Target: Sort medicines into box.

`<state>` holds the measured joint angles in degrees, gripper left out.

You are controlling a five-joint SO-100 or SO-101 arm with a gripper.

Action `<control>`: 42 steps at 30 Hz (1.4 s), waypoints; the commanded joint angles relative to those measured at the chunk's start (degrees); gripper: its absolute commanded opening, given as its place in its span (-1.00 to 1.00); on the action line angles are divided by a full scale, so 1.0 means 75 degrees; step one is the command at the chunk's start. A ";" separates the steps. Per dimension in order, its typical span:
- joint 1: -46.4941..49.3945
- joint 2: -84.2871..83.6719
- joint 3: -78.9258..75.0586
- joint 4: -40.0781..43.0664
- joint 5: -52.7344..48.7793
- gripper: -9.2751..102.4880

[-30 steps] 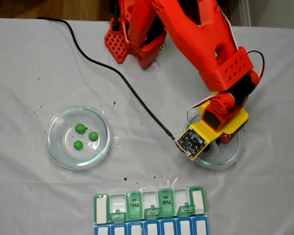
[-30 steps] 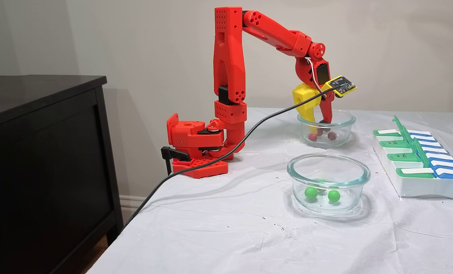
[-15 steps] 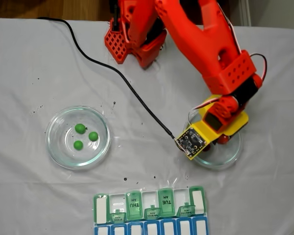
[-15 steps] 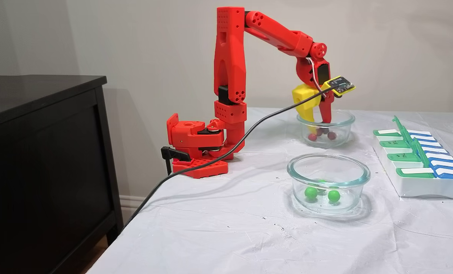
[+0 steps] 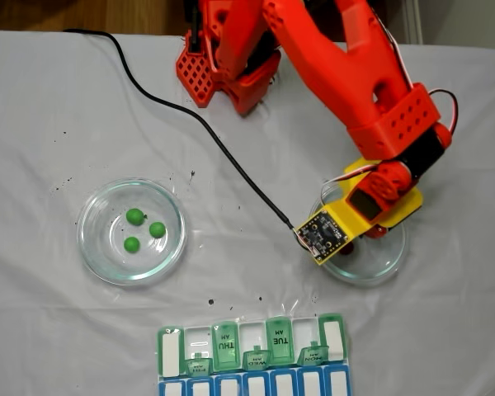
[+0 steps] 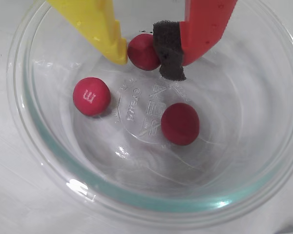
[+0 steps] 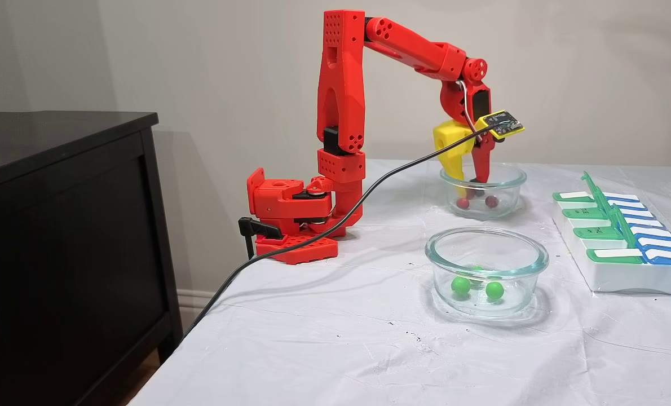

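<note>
The pincer (image 6: pixel 146 58) reaches down into a clear glass bowl (image 6: pixel 34 146), its yellow finger (image 6: pixel 95 24) and red finger (image 6: pixel 205 24) closed narrowly on one dark red ball (image 6: pixel 142 51). A black foam pad (image 6: pixel 168 48) on the red finger presses the ball's side. Just below the pincer in the wrist view, two more red balls lie loose on the bowl's floor: one marked with a letter (image 6: pixel 91 96) and one plain (image 6: pixel 179 124), apart from each other and from the fingers.

In a fixed view from the side, the red arm (image 7: pixel 341 84) rises straight from its base, bends forward at the top and drops its wrist steeply so the pincer (image 7: pixel 471 179) points down inside the bowl (image 7: pixel 510 180). A small yellow camera board (image 7: pixel 502 123) juts from the wrist, with a black cable (image 7: pixel 313 237) trailing off the worktop (image 7: pixel 341 349) edge.

Nearer the camera than the pincer stands a second glass bowl (image 7: pixel 442 248) holding green balls (image 7: pixel 460 285); a fixed view from above shows three of them (image 5: pixel 134 216). To the pincer's right in the side view lies the pill box (image 7: pixel 623 282), some green lids standing open. A dark cabinet (image 7: pixel 59 225) stands just left of the worktop in the side view.
</note>
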<state>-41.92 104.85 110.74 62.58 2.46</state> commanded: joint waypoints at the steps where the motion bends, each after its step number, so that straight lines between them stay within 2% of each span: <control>1: -0.0176 0.0023 -0.0703 0.0188 0.0188 -0.61; 19: -0.0387 -0.0457 -0.0703 0.0141 0.0562 -0.53; 27: -0.0316 0.0070 -0.0680 -0.0281 0.0047 -0.52; 35: -0.0656 0.0902 -0.0352 0.0070 -0.0469 -0.49; 40: -0.0926 0.1219 -0.0680 0.0996 -0.0539 -0.48; 42: -0.0973 0.1418 -0.0598 0.1043 -0.0562 -0.48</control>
<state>-47.11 108.81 109.07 68.38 -1.23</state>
